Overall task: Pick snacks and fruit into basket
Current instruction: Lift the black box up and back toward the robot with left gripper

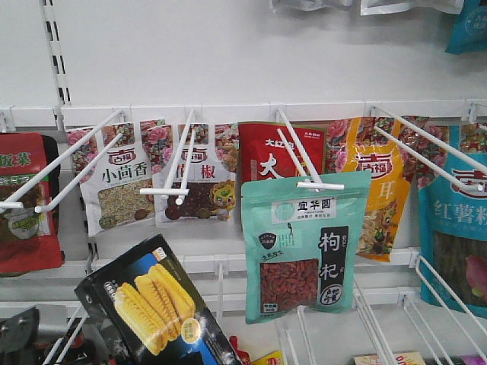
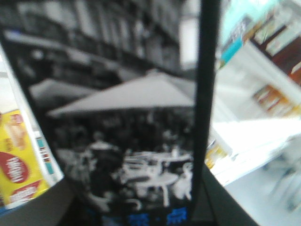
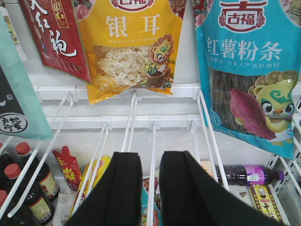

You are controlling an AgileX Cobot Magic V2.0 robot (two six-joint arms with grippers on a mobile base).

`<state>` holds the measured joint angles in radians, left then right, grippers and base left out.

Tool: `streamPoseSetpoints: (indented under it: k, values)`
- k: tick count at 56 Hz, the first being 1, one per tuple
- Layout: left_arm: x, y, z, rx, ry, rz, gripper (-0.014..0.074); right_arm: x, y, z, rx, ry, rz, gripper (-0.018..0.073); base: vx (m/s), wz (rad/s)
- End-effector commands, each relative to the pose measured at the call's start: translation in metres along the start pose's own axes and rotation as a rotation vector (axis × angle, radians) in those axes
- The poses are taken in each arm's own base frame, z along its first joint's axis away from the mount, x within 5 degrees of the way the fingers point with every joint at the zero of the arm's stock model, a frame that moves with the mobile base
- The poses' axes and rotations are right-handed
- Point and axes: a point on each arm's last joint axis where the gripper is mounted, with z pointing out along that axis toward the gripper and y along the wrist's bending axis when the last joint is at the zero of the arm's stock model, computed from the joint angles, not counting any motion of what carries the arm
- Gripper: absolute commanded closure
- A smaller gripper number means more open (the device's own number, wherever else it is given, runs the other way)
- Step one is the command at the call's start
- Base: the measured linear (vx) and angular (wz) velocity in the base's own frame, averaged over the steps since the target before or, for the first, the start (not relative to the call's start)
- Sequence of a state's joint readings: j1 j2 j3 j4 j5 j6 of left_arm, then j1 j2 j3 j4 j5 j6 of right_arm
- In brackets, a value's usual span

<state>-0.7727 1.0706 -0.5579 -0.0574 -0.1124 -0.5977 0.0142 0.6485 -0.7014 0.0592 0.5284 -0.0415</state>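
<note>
**Operator:** Location of the task items?

**Inspector:** Front view: the black box (image 1: 152, 304) is at the lower left, clear of the shelf wall (image 1: 228, 61) and tilted. Its pictured yellow biscuits face the camera. The teal pouch (image 1: 297, 243) hangs at the front end of a wire hook (image 1: 300, 152). It overlaps the lower part of the red pouch (image 1: 266, 152) behind it.

**Operator:** State of the left claw (image 2: 135, 188)?

**Inspector:** The front view does not settle it. In the left wrist view, the box's other face, a black-and-white café scene, fills much of the frame. The box stands between two grey fingers (image 2: 37, 209). The picture is blurred, but the claw appears to be pinching the box by its sides.

**Operator:** State of the right claw (image 3: 150, 157)?

**Inspector:** It shows in the right wrist view only. Its two black fingers (image 3: 117, 188) are spread apart, and a lower wire hook (image 3: 151, 141) shows through the gap. The claw sits below the yellow pouch (image 3: 131, 42). It is apart from the teal pouch, whose edge and black label appear at the left border.

**Operator:** Items shown in one view only?

**Inspector:** The right wrist view shows red-capped bottles (image 3: 28, 179) at the lower left. A purple-labelled bottle (image 3: 249, 175) lies at the lower right, under the blue pouch (image 3: 249, 70). The front view shows the white floral-topped pouches (image 1: 114, 182) hanging left of the red pouch.
</note>
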Motion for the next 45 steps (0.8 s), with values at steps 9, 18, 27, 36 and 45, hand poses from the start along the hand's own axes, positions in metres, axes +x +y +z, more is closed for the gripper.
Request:
streamPoseSetpoints:
  k: [9,18,27,36,45]
  values:
    - [-0.028,-0.023,-0.014,-0.026,0.071,0.344,0.0604,-0.017,-0.001,-0.004,0.011,-0.109,-0.015,0.035,0.0,0.0]
    - [-0.039,-0.033,-0.019,-0.041,0.152,0.538,0.0604,-0.017,-0.001,-0.004,0.011,-0.11,-0.015,0.035,0.0,0.0]
    - [-0.049,-0.045,-0.035,0.004,0.178,0.666,0.0604,-0.017,-0.001,-0.004,0.011,-0.109,-0.015,0.035,0.0,0.0]
    - [-0.054,-0.049,-0.063,0.027,0.13,0.696,0.0604,-0.017,-0.001,-0.004,0.011,-0.109,-0.015,0.035,0.0,0.0]
    - [-0.058,-0.052,-0.092,0.046,0.07,0.706,0.0604,-0.017,-0.001,-0.004,0.011,-0.109,-0.015,0.035,0.0,0.0]
